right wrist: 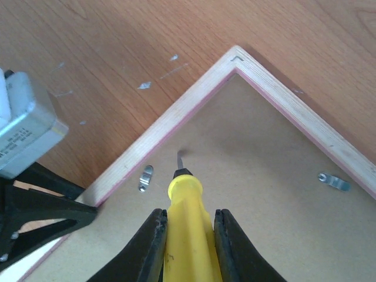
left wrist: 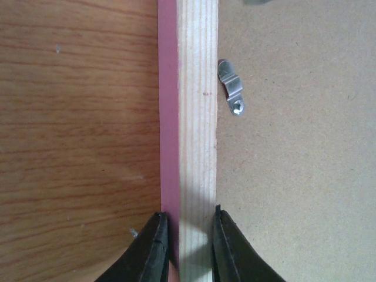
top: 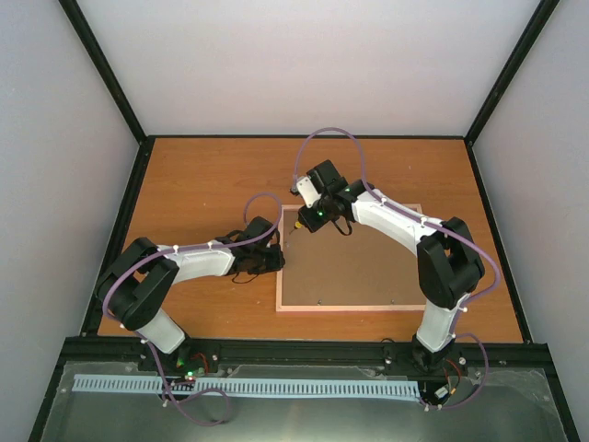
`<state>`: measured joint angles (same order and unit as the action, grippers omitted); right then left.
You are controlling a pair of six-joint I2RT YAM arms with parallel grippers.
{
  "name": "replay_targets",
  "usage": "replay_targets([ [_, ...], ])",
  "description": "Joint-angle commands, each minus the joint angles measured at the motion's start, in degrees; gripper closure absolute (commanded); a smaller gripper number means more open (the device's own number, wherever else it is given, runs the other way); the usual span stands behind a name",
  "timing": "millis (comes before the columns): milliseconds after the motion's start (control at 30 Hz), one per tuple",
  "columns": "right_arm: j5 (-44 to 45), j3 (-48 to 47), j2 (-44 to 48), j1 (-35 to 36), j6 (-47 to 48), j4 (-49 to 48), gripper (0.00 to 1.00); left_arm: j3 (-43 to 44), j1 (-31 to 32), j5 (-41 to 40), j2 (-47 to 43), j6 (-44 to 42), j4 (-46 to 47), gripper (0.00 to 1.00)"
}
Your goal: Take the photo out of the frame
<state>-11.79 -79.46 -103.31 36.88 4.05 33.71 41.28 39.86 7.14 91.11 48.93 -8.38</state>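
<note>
The frame [top: 340,308] lies face down on the table with its brown backing board [top: 354,267] up. The photo is hidden under that board. My left gripper [left wrist: 189,232] is shut on the frame's left rail [left wrist: 197,117], one finger on the pink outer side and one on the board side. My right gripper [right wrist: 189,212] is shut on a yellow-handled screwdriver [right wrist: 185,194]. Its metal tip rests on the backing board [right wrist: 247,153] near the frame's far left corner [right wrist: 235,59]. From above, both grippers [top: 276,261] [top: 304,219] sit at the frame's left side.
Small metal turn clips [right wrist: 145,178] [right wrist: 333,181] are screwed to the backing board near the rails; one clip [left wrist: 231,88] lies just ahead of my left fingers. The wooden table [top: 212,184] is walled at the left, back and right.
</note>
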Motion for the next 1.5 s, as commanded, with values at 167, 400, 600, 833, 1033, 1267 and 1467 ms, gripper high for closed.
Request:
replay_targets([
  [167, 3.2, 3.2, 7.3, -0.4, 4.3, 5.5, 0.97, 1.2, 0.4, 1.1, 2.3, -1.4, -3.0, 0.99],
  [400, 0.6, 7.3, 12.9, -0.7, 8.1, 5.6, 0.97, 5.4, 0.0, -3.2, 3.0, -6.4, -7.2, 0.99],
  [600, -2.3, 10.2, 17.1, -2.3, 10.6, 7.0, 0.97, 9.1, -4.3, -4.4, 5.1, -12.2, -10.9, 0.99],
  [833, -1.7, 13.3, 21.3, -4.4, 12.3, 6.4, 0.97, 15.8, -8.8, -7.5, 7.3, -19.7, -14.9, 0.68],
  [1033, -2.5, 13.3, 22.8, -10.3, 14.1, 7.0, 0.97, 21.1, -8.8, -12.7, 6.3, -16.3, -23.8, 0.49],
  [1267, -0.5, 7.6, 17.9, -26.6, 20.9, 5.1, 0.97, 15.5, 0.2, -7.4, -5.2, -10.8, -26.6, 0.5],
  [1467, -0.1, -1.7, 8.0, -37.5, 23.9, 3.4, 0.97, 12.6, 9.8, 7.2, -7.8, -9.1, -24.6, 0.48],
])
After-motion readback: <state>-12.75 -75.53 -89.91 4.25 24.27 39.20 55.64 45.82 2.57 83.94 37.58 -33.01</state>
